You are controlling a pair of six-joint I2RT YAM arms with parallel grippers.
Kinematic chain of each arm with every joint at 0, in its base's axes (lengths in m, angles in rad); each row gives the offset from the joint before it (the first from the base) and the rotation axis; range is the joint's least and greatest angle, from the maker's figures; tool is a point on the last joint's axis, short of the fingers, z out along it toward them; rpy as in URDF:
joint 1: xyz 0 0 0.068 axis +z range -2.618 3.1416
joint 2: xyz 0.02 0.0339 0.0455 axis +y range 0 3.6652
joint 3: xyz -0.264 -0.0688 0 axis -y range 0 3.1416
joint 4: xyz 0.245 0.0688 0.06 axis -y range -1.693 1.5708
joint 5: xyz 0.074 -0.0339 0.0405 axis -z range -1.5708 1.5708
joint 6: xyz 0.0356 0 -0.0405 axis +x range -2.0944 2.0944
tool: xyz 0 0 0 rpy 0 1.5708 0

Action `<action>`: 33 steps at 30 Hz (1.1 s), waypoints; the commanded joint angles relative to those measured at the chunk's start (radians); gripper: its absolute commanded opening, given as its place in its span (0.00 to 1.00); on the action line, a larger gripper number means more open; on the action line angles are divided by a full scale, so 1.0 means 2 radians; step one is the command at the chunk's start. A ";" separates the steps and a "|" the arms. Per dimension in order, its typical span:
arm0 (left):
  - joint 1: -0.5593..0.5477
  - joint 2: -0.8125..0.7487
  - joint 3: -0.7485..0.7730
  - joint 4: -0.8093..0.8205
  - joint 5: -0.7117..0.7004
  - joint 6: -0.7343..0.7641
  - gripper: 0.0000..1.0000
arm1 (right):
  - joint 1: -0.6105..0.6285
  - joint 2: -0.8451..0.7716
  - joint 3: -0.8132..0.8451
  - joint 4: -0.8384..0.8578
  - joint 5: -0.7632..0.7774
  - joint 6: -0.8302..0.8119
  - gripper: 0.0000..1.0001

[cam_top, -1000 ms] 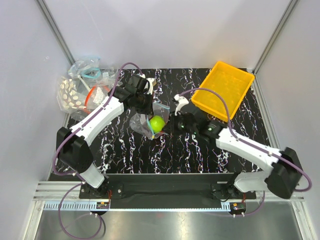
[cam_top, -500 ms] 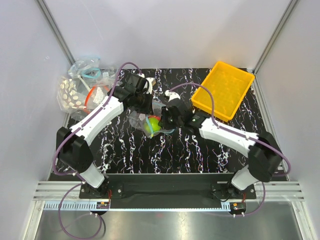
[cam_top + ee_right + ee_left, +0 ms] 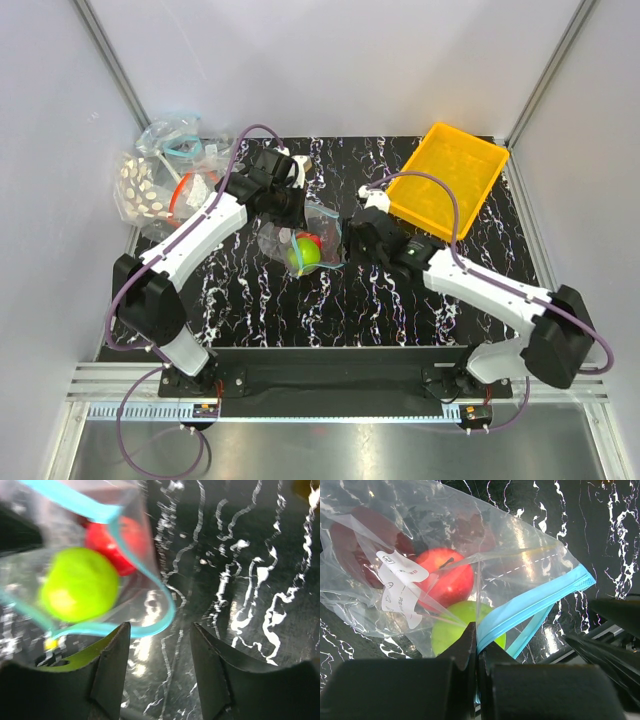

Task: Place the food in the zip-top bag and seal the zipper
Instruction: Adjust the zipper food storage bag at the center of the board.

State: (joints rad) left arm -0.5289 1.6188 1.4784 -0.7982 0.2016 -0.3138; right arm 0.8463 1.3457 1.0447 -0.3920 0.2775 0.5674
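The zip-top bag (image 3: 285,238) lies mid-table with its mouth toward the right arm. My left gripper (image 3: 477,639) is shut on the teal zipper (image 3: 535,599) at the mouth's back corner, holding it up. Inside the bag are a red fruit (image 3: 445,577) and a green fruit (image 3: 455,632). A dark maroon shape (image 3: 347,540) shows through the plastic further in. My right gripper (image 3: 160,627) stands open just outside the mouth, nothing between its fingers. Ahead of it are the green fruit (image 3: 80,585), the red fruit (image 3: 117,540) and the looping zipper (image 3: 167,612).
A yellow tray (image 3: 450,180) stands at the back right. A heap of other clear bags (image 3: 160,180), one white-dotted, lies mostly on the mat at the back left. The black marbled mat (image 3: 400,300) covers the table.
My right gripper reached into the bag mouth, opened, and drew back to the right. The red fruit now lies in the bag beside the green one. The left arm stayed put.
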 commanded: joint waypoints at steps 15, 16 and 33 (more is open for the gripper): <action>-0.017 -0.006 0.061 -0.041 -0.041 0.004 0.00 | -0.011 0.045 0.053 -0.022 0.016 0.015 0.00; -0.028 -0.006 0.072 -0.050 -0.052 0.003 0.00 | -0.009 0.037 0.079 -0.033 0.012 0.004 0.00; -0.099 -0.051 0.128 -0.121 -0.121 -0.026 0.00 | 0.012 0.028 0.239 -0.176 -0.047 -0.024 0.00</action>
State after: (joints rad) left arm -0.7307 1.5562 1.8591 -1.0927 -0.0372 -0.3412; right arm 0.8654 1.4567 1.5024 -0.7250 0.2409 0.5201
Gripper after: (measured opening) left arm 0.008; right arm 0.012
